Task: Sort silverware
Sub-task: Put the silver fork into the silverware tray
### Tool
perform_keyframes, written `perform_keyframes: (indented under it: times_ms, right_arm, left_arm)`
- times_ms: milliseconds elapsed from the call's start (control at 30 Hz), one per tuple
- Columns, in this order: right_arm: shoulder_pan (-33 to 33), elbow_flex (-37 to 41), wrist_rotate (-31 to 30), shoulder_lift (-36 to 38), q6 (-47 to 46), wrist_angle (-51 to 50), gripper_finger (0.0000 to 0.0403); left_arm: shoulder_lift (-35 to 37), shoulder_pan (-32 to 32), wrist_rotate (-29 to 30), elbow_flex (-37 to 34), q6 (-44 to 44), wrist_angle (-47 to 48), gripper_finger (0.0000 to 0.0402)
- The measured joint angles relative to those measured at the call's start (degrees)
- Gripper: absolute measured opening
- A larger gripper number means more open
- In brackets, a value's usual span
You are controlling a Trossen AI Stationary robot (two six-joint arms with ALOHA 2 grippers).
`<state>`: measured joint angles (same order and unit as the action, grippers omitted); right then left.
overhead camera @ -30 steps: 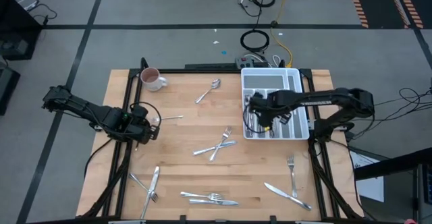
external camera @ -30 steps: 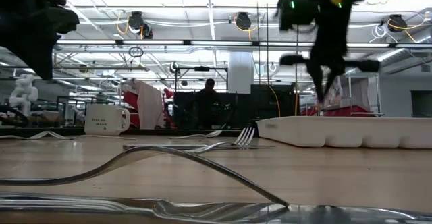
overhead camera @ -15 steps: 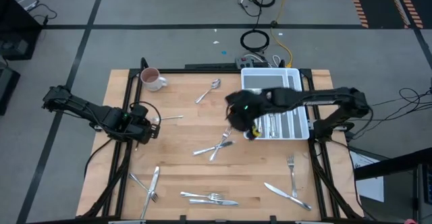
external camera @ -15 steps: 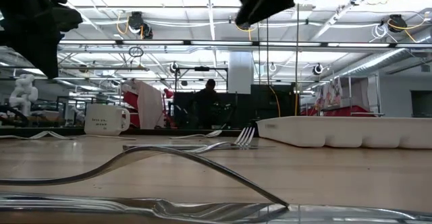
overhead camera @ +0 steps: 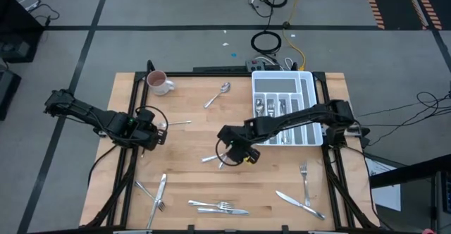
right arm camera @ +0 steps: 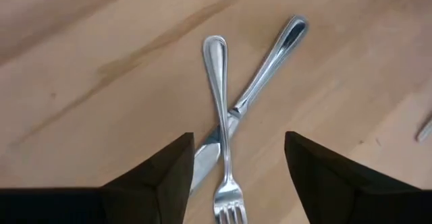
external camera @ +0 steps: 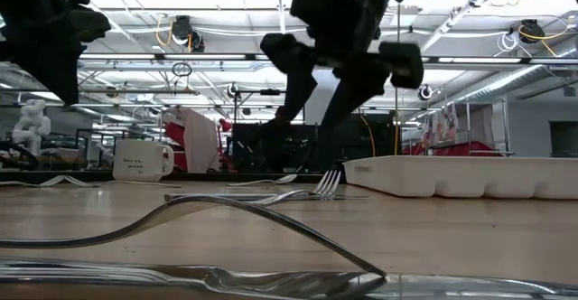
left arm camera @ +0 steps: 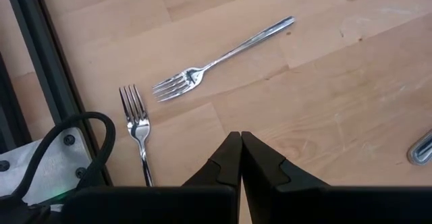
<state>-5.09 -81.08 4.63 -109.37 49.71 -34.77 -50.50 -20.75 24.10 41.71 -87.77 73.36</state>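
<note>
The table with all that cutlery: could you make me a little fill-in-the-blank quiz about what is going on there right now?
1. The right gripper hangs with its fingers ___ over a fork crossed with a knife.
2. The left gripper is ___, near two forks at the table's left edge.
3. The mug stands at the table's far ___ corner.
4. The tray already holds some ___.

Missing words: open; shut; left; silverware

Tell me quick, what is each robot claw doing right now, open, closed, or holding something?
Left gripper: closed, empty, by the table's left edge.
Right gripper: open, empty, above a crossed fork and knife at mid-table.
</note>
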Motion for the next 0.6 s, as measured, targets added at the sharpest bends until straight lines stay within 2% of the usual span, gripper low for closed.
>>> perform_keyframes:
  times_ms: [200, 367, 600]
  right_arm:
    - [0.4, 0.0, -0.2, -4.3, 5.1, 0.0, 0.021]
    - [1.4, 0.0, -0.2, -6.7, 5.6, 1.0, 0.021]
    - [3.9, 0.0, -0.3, -7.6, 7.9, 4.2, 0.021]
  left_arm:
    - [0.0, 0.0, 0.1, 0.0, 0.0, 0.0, 0.0013]
    - [0.0, 0.0, 0.4, 0.0, 0.0, 0.2, 0.0013]
    - [0.0, 0.0, 1.0, 0.0, 0.0, 0.6, 0.0013]
